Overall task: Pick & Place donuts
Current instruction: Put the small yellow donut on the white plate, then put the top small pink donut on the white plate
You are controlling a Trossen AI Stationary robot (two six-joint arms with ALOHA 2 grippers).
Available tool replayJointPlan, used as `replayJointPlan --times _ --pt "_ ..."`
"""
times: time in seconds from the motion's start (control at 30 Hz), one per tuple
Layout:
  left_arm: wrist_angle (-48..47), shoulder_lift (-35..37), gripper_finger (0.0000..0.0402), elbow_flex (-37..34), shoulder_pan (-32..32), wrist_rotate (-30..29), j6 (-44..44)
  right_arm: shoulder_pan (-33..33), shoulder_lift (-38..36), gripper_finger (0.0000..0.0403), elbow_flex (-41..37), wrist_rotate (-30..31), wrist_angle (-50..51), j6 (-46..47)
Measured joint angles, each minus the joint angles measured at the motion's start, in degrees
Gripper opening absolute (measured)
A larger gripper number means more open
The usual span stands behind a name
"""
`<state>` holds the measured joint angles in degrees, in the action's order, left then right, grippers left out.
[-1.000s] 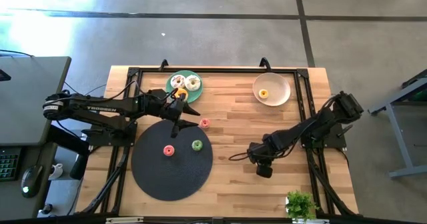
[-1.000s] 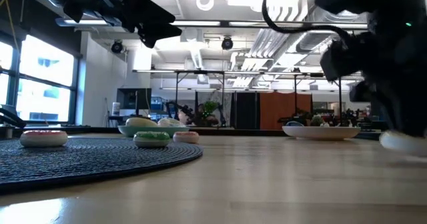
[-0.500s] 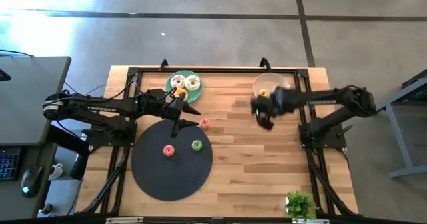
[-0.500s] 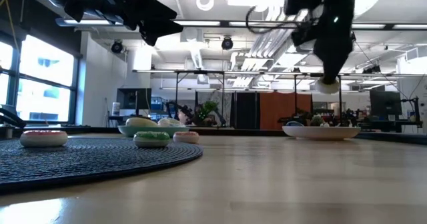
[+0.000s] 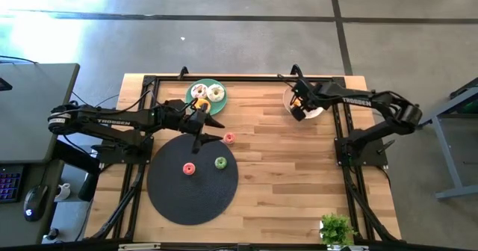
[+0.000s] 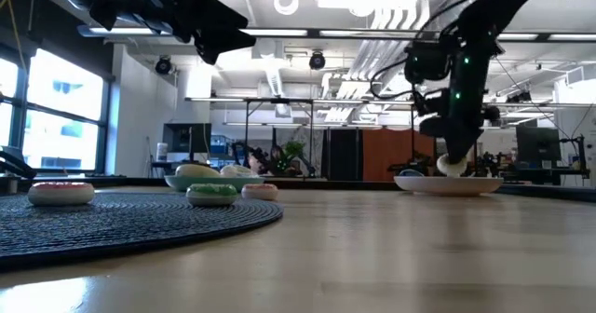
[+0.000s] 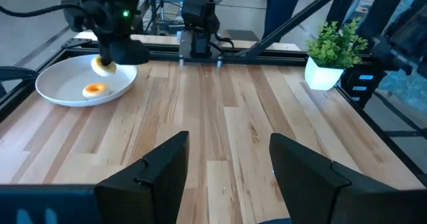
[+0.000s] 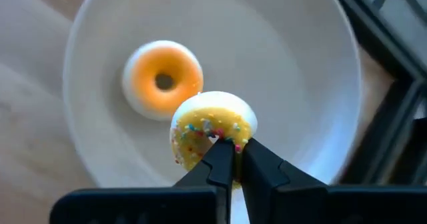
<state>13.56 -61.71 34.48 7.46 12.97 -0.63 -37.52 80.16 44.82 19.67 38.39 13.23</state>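
1. The desk [image 5: 284, 169] carries a big black round mat [image 5: 193, 178] on its left half. A red donut [image 5: 189, 169] and a green donut [image 5: 220, 162] lie on the mat, and a pink donut [image 5: 228, 137] sits on the bare wood just beside its edge.
2. The green plate [image 5: 196, 101] at the far edge holds three larger frosted donuts [image 5: 208, 93]. The left gripper [image 5: 199, 124] hovers just beside that plate, its fingers [image 7: 160, 174] spread and empty.
3. The beige plate [image 8: 300, 64] holds one orange-topped donut [image 8: 163, 82] lying flat.
4. The right gripper [image 8: 227, 159] hangs over that plate, pinching the yellow sprinkled donut [image 8: 212, 134] by its rim, on edge and above the dish.
5. The toy looks light, stiff and smooth, so it may slip; a grip across the ring's wall seems best.
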Motion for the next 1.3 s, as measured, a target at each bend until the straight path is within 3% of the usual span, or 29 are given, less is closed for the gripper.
replayJointPlan --times 0.37,0.63,1.0,1.3 --pt "-0.02 0.00 0.0207 0.00 0.00 -0.72 -0.32 -1.16 0.02 0.0039 -9.11 -2.18 -12.53 -0.98" --pt "-0.05 0.00 0.0207 0.00 0.00 -0.70 -0.59 -1.13 0.02 0.0090 -6.22 -1.00 -9.19 -3.06" --pt "-0.08 0.00 0.0207 0.00 0.00 -1.08 -1.19 -1.09 0.02 0.0162 0.00 -1.10 3.32 -4.24" --pt "-8.33 -3.60 0.0207 0.00 0.02 -15.03 -4.08 1.23 0.02 0.0171 10.84 -7.30 14.16 -2.94"
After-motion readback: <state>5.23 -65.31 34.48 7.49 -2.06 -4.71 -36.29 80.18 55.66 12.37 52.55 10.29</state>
